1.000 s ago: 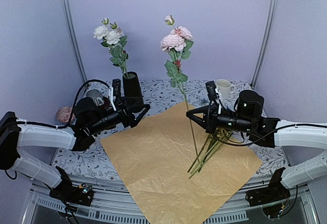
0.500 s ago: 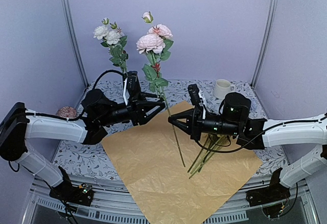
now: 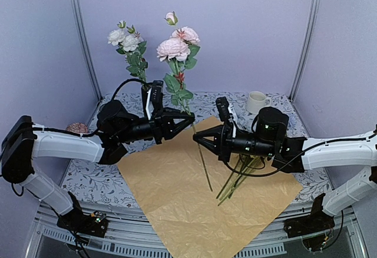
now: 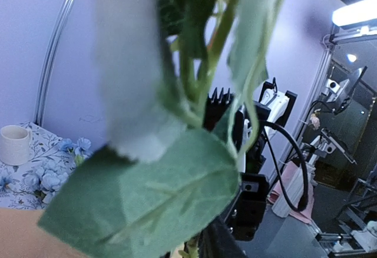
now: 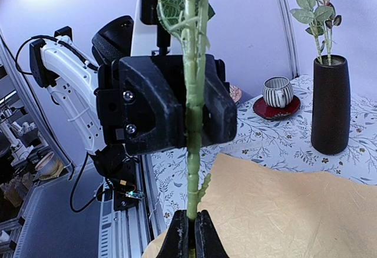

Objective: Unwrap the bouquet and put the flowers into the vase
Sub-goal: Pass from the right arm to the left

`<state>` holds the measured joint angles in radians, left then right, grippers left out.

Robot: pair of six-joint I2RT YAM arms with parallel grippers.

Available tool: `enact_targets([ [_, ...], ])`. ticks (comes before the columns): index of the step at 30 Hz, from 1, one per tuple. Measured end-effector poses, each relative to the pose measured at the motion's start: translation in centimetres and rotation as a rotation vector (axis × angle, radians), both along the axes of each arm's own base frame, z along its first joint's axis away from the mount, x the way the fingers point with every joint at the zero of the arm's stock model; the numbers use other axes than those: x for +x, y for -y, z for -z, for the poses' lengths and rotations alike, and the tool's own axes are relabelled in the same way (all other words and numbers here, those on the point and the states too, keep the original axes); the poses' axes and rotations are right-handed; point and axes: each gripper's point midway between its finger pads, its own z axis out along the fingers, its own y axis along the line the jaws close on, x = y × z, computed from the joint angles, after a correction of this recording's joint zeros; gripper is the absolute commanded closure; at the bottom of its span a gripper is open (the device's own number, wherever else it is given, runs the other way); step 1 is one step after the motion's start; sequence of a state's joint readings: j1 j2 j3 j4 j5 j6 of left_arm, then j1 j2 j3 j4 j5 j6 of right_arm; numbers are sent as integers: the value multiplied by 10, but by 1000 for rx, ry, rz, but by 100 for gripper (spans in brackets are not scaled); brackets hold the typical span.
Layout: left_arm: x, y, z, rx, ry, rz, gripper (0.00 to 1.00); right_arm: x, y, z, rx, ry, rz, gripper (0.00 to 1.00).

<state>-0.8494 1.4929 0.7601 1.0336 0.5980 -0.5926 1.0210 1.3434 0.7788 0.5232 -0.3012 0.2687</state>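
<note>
Lilac booth walls (image 3: 247, 34) stand behind. A floral-print tabletop (image 3: 88, 178) carries the bouquet wrapping (image 3: 177, 199), spread flat and tan side up at near centre.

1. Far left: striped cup on a red saucer (image 5: 277, 92). No part in the job.
2. Far, left of centre: vase (image 5: 330, 108), black and upright, holding a spray of white flowers (image 3: 126, 40). The left arm largely hides it in the overhead view.
3. Centre: left pincer (image 3: 182, 124), narrow. Its jaws flank the stem of the pink rose (image 3: 174, 49) and seem to touch it on both sides, just above the other grip.
4. Centre: pink rose, upright with its blooms high. The stem end is low over the wrapping; whether it touches cannot be told.
5. Right of centre: right pincer (image 3: 198, 139), clamped tight on the same stem lower down.
6. Right: remaining flowers (image 3: 238, 178), green stems lying on the wrapping beneath the right arm. Their blue blooms show near the white mug.
7. Far right: white mug (image 3: 256, 101).

Step in hand, by judgement: the unwrapping is done, and one rose is passing from the right pincer to the left. The next move calls for the right pincer to let go once the left grip is sure. The rose then needs a lift high enough for the long stem to clear the vase rim, and a lowering beside the white spray.

Writing, brands, labels: none legible.
</note>
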Motion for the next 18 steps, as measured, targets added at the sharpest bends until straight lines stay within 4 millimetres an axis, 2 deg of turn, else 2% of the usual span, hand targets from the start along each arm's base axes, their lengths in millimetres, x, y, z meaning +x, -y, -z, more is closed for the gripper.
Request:
enact_targets([
  [2, 0, 0, -2, -5, 2, 2, 99, 2, 0, 2, -4, -1, 9, 87],
  [4, 0, 1, -3, -4, 2, 0, 100, 5, 0, 3, -7, 1, 24, 73],
  [5, 0, 1, -2, -3, 2, -1, 100, 7, 1, 3, -8, 2, 40, 70],
  [9, 5, 1, 3, 18, -6, -29, 100, 23, 6, 4, -13, 0, 138, 60],
  [13, 11, -1, 7, 55, -5, -72, 100, 34, 11, 5, -22, 7, 208, 58],
  [18, 26, -20, -6, 52, 1, -150, 100, 58, 28, 12, -63, 12, 378, 31],
])
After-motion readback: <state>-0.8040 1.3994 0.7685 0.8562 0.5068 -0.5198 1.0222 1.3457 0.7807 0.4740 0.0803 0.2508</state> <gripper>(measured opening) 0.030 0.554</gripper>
